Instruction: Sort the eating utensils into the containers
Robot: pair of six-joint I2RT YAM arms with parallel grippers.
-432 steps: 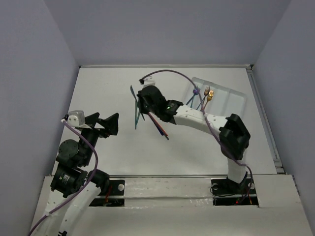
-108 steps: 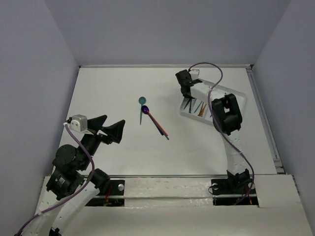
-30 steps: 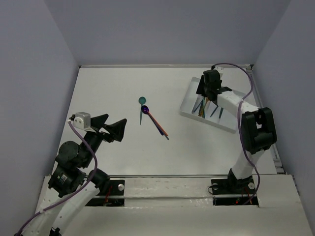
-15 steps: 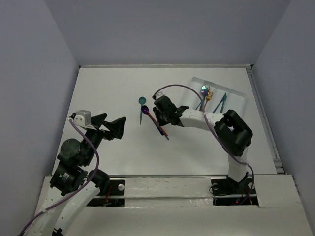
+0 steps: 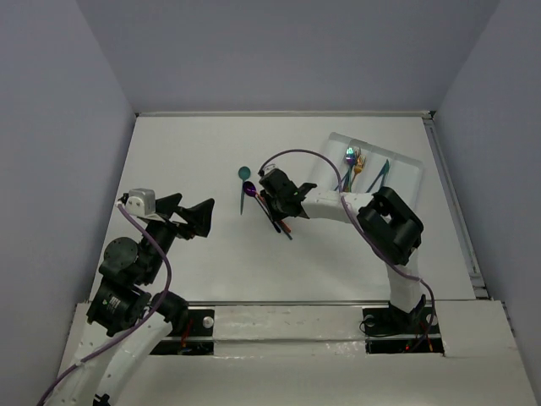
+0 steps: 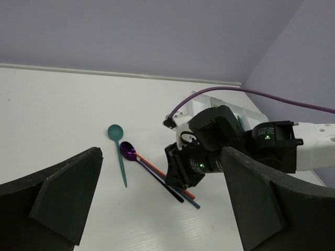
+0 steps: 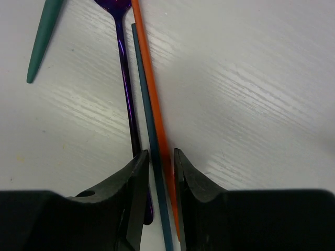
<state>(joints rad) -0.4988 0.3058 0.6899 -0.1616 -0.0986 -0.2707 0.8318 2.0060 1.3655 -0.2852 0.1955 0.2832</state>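
Observation:
Several utensils lie together mid-table: a teal spoon (image 5: 243, 182), a purple spoon (image 5: 250, 189), an orange utensil (image 5: 285, 227) and a blue one (image 5: 289, 238). My right gripper (image 5: 272, 201) is down on this cluster. In the right wrist view its jaws (image 7: 162, 157) are nearly closed around the blue handle (image 7: 144, 89) and the orange handle (image 7: 149, 78); the purple handle (image 7: 124, 68) lies just outside the left finger. The white tray (image 5: 404, 173) at the back right holds several utensils. My left gripper (image 5: 196, 203) is open and empty, above the table's left side.
The teal spoon (image 7: 44, 42) lies apart to the left of the cluster. The right arm's purple cable (image 5: 296, 154) arcs above the table between the gripper and the tray. Grey walls close in the table at the back and sides.
The right gripper went from the tray, where it was a second ago, to the cluster mid-table and has come down over the blue and orange handles. The left arm has barely moved.

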